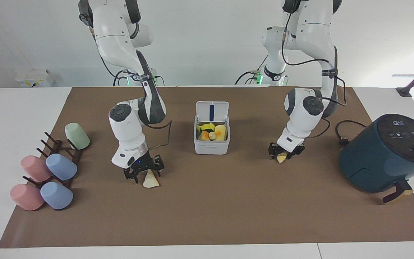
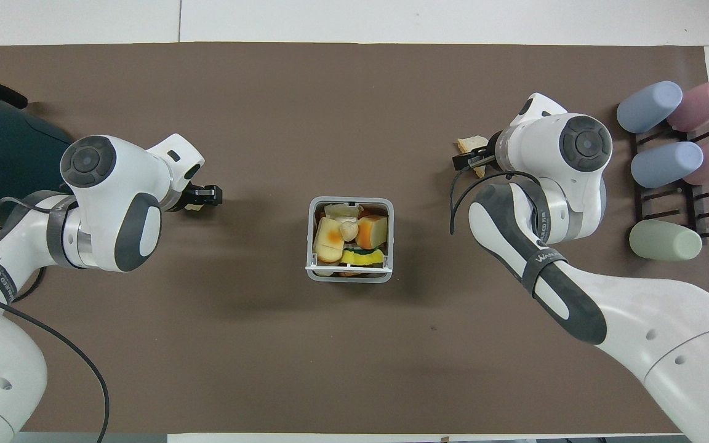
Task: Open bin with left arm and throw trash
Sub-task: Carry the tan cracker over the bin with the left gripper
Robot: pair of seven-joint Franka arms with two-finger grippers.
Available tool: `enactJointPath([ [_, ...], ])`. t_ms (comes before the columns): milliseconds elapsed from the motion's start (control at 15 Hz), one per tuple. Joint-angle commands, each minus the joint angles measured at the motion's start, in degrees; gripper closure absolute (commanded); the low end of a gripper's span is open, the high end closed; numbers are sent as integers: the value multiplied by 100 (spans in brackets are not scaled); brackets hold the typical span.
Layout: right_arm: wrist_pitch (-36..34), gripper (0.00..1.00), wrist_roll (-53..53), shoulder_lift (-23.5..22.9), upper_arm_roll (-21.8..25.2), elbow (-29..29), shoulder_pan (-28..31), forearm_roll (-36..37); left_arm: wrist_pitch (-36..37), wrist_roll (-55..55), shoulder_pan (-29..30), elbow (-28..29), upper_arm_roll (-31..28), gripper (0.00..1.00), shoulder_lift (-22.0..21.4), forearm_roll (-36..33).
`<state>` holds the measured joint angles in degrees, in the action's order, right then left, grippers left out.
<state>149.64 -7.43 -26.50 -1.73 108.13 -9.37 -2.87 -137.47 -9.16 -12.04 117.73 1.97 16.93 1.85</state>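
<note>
The white bin (image 1: 211,145) stands mid-table with its lid (image 1: 212,110) hinged up; it holds several food scraps with a pale lump (image 1: 212,135) on top. It also shows in the overhead view (image 2: 350,275). My left gripper (image 1: 282,154) is low on the mat, open, with its fingers either side of a small pale yellow lump (image 1: 281,157). In the overhead view the left gripper (image 2: 205,197) covers most of that lump. My right gripper (image 1: 143,172) is open, low, right beside the triangular wedge (image 1: 151,180). Both also show in the overhead view: right gripper (image 2: 468,161), wedge (image 2: 470,144).
A big dark teal appliance (image 1: 383,154) stands at the left arm's end, its cord (image 1: 340,135) on the mat. A dark rack (image 1: 59,151) with several pastel cups (image 1: 61,167) lies at the right arm's end.
</note>
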Motion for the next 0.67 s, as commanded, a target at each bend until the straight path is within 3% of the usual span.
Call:
enactJointPath([
  [0,197,15,-13,39,-55,173,40,23,219,-174,-88,93,-66,100,-303,61],
  [200,180,40,-4,39,-55,173,5,14,579,-235,-114,5,-57,100,-610,61],
  [400,145,56,5,48,-55,173,-13,14,1247,-778,-316,-398,-48,100,-884,61],
  [600,101,87,-4,48,-55,164,-4,14,1863,-1507,-754,-1022,-48,100,-867,70],
])
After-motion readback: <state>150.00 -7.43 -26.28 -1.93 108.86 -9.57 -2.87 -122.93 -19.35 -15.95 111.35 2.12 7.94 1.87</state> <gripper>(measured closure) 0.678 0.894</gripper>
